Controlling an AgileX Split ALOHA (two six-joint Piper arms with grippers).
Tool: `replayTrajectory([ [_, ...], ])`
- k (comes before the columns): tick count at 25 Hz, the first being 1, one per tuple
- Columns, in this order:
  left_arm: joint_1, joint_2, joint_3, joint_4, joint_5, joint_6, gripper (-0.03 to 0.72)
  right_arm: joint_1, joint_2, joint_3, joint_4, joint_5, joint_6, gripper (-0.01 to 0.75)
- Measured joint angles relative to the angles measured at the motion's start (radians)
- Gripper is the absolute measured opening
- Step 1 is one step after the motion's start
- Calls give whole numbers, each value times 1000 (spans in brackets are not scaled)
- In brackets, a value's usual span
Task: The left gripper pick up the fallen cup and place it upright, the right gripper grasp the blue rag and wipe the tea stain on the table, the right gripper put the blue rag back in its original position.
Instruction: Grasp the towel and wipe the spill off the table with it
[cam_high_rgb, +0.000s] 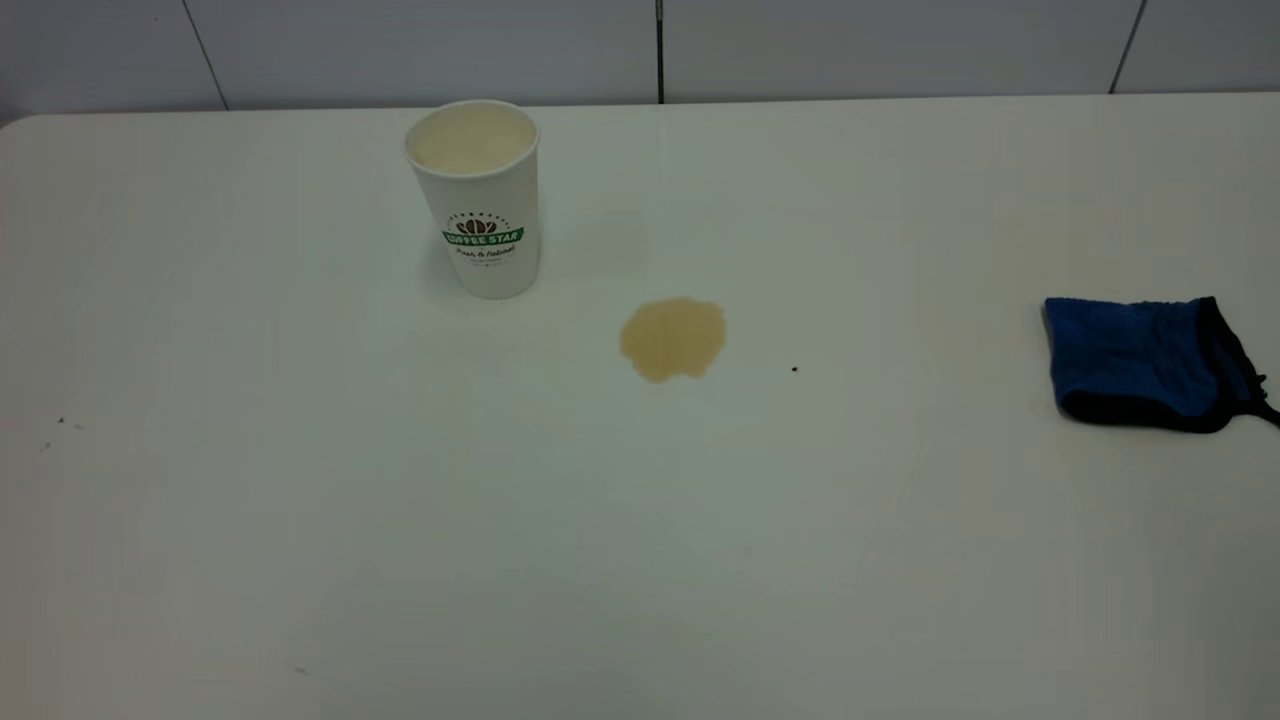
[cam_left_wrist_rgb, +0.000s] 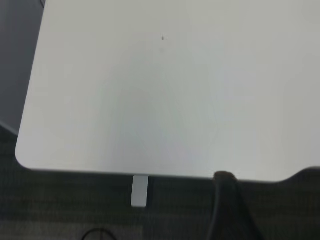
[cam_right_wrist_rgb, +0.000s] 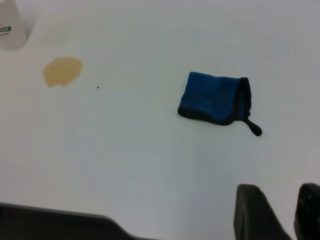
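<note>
The cup (cam_high_rgb: 478, 198) stands upright on the table (cam_high_rgb: 400, 520), left of centre toward the back; its base also shows in the right wrist view (cam_right_wrist_rgb: 10, 31). The tea stain (cam_high_rgb: 672, 338) lies on the table just right of and in front of the cup, and shows in the right wrist view (cam_right_wrist_rgb: 62, 71). The blue rag (cam_high_rgb: 1145, 360) lies bunched at the right edge, seen also in the right wrist view (cam_right_wrist_rgb: 214, 98). My right gripper (cam_right_wrist_rgb: 287, 207) is open and empty, off to the rag's near side. My left gripper (cam_left_wrist_rgb: 230, 210) hangs by the table's corner, away from the cup. Neither arm shows in the exterior view.
A tiny dark speck (cam_high_rgb: 794, 369) lies right of the stain. The table's rounded corner (cam_left_wrist_rgb: 22, 157) and edge show in the left wrist view, with dark floor beyond. A grey panelled wall (cam_high_rgb: 660, 45) runs behind the table.
</note>
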Motion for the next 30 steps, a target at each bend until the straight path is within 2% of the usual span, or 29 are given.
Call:
replayTrajectory([
  [15, 0, -136, 2, 0, 10, -2, 465, 0, 0, 0, 0, 0, 0, 238],
  [30, 0, -139, 2, 0, 11, -1, 465, 0, 0, 0, 0, 0, 0, 238],
])
